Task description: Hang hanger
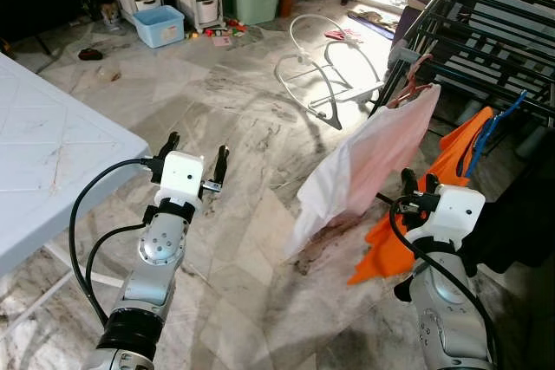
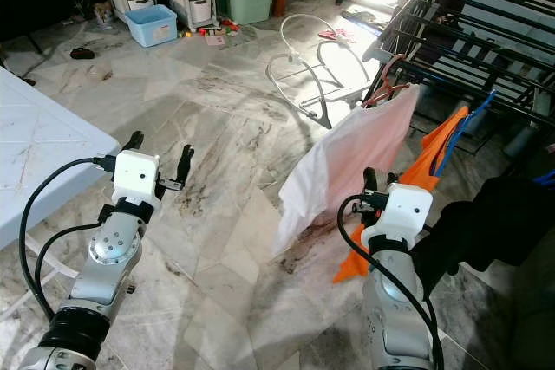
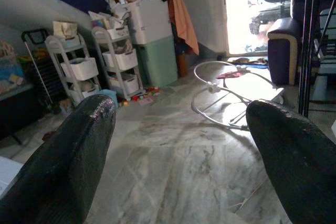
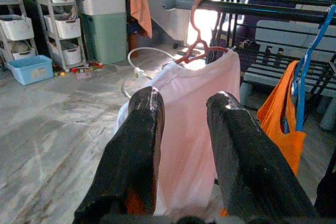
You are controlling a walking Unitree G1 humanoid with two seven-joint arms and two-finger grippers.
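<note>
Pink hanger with pale shirt hooked on rack rail. Right gripper jaws narrow, seemingly empty; left gripper wide. Risk: withdrawing fingers snag shirt, unhooking hanger.

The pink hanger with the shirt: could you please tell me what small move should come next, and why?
Probably draw the right claw back from the shirt: the hook of the pink hanger already seems to sit over the rack bar, and the claw's fingers stand apart, holding nothing.
</note>
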